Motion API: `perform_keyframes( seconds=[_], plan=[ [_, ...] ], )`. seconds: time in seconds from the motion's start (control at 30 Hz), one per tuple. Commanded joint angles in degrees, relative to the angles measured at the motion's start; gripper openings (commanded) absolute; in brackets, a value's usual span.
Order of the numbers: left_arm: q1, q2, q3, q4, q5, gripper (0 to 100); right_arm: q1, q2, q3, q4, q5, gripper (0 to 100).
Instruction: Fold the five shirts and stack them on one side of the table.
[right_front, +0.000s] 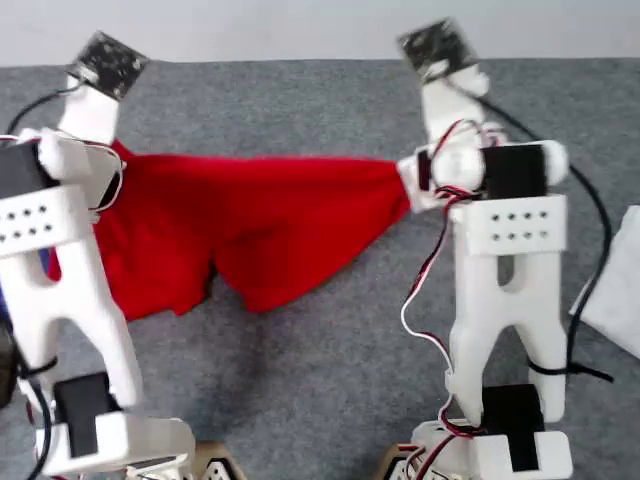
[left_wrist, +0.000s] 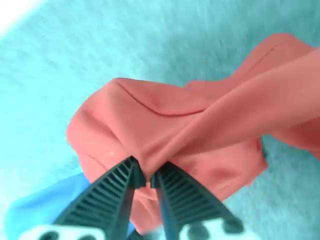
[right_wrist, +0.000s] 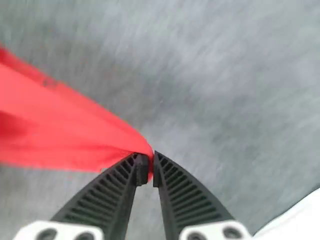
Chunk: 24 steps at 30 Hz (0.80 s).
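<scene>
Pinching a bunched fold of the red shirt (right_front: 260, 225) with the left gripper (left_wrist: 145, 180), a thin corner with the right gripper (right_wrist: 147, 167). Stretched between the two across the far half of the table (right_front: 300, 380), sagging in the middle. Near the left end, blue cloth (left_wrist: 45, 210).

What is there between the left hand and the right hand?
The red shirt, stretched from left hand to right hand; the high view shows it.
</scene>
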Motion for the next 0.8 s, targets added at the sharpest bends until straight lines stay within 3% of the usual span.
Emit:
perform_keyframes(
  seconds=[0.0,0.77],
  plan=[
    [1.1,-5.9,-3.9,0.5,3.9,1,2.6,-3.0,-9.8,-1.9,0.5,0.9],
    [5.3,-21.5,-9.6,-4.0,12.0,1,10.7,-3.1,-41.2,-1.0,4.4,0.8]
  ],
)
